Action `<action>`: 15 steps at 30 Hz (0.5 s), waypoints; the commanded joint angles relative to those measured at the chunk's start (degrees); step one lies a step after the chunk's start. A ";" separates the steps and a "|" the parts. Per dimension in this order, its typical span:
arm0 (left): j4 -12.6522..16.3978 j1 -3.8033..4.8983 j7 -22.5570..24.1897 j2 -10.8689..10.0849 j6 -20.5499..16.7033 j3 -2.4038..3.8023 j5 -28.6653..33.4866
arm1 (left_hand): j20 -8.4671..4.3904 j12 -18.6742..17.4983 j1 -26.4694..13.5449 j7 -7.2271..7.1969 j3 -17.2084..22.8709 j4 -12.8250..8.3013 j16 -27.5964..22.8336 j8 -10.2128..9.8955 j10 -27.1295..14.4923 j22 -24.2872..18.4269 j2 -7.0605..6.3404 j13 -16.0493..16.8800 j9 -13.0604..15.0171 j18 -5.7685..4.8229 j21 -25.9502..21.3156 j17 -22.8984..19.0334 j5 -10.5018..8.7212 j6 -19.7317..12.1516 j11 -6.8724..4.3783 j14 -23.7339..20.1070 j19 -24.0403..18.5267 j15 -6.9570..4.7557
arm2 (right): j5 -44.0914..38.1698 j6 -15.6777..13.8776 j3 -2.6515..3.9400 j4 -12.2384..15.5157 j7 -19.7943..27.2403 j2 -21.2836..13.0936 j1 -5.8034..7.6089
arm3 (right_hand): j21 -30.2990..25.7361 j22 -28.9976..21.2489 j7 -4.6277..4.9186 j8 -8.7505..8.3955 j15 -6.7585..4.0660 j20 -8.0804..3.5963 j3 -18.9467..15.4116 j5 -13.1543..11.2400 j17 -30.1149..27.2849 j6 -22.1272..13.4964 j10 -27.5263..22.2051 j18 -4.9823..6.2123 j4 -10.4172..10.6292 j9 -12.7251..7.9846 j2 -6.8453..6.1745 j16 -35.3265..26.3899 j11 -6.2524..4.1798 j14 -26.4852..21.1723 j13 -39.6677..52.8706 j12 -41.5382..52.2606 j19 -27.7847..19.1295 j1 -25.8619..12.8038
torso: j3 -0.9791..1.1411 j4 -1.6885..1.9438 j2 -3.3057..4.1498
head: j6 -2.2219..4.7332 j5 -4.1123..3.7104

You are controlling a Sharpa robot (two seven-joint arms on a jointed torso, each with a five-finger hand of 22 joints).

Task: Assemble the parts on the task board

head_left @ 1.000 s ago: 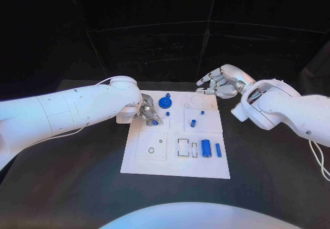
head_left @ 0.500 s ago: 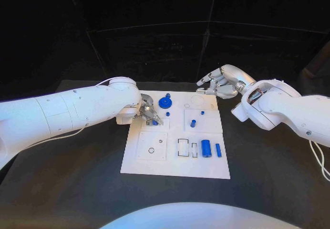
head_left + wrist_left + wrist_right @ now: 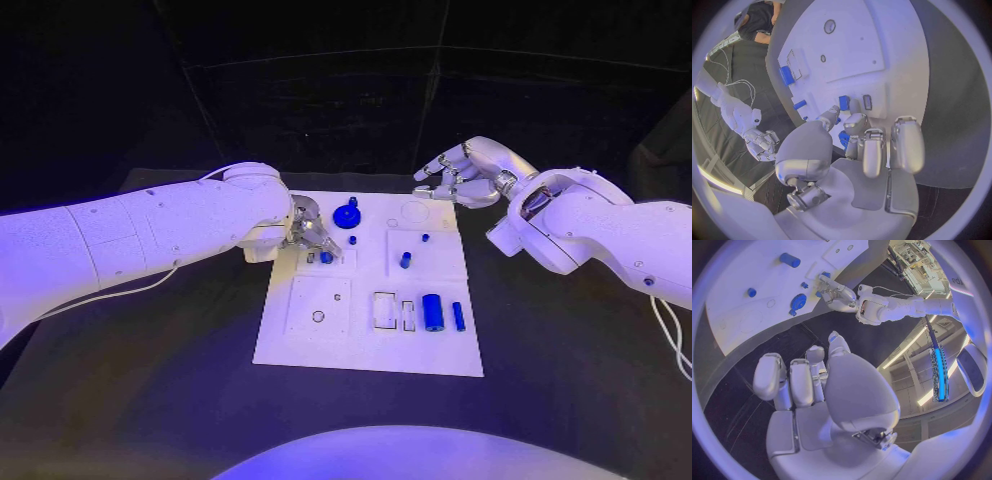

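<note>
Left hand is down at the white board's ten o'clock corner, fingers bunched on a small blue peg. Right hand hovers off the board's one o'clock corner, fingers apart, holding nothing. A blue cylinder lies toward four o'clock.

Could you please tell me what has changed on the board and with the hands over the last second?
Nothing has visibly changed. The left hand stays over the small blue part at the board's left side, the right hand stays hovering past the far right corner, and the blue parts lie where they were.
</note>
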 commanded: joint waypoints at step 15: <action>0.62 0.15 -0.01 -0.47 0.26 0.03 0.73 | 0.18 -0.35 0.69 0.04 -1.09 -0.03 0.19 -0.39 -0.36 0.02 -0.18 -0.05 -0.14 0.19 -0.26 15.09 -0.01 -0.24 0.07 6.05 -0.45 0.03 | 0.12 0.18 0.04 -0.04 0.21 0.04 0.10 | -0.33 -0.05 -0.03 0.35 -0.33 -0.01 -0.29 0.28 -0.05 -0.41 -0.36 0.48 -0.08 -0.09 0.21 -0.35 -0.22 1.68 -0.05 -0.40 -0.56 -0.14 | -0.01 -0.03 0.04 | -0.10 0.04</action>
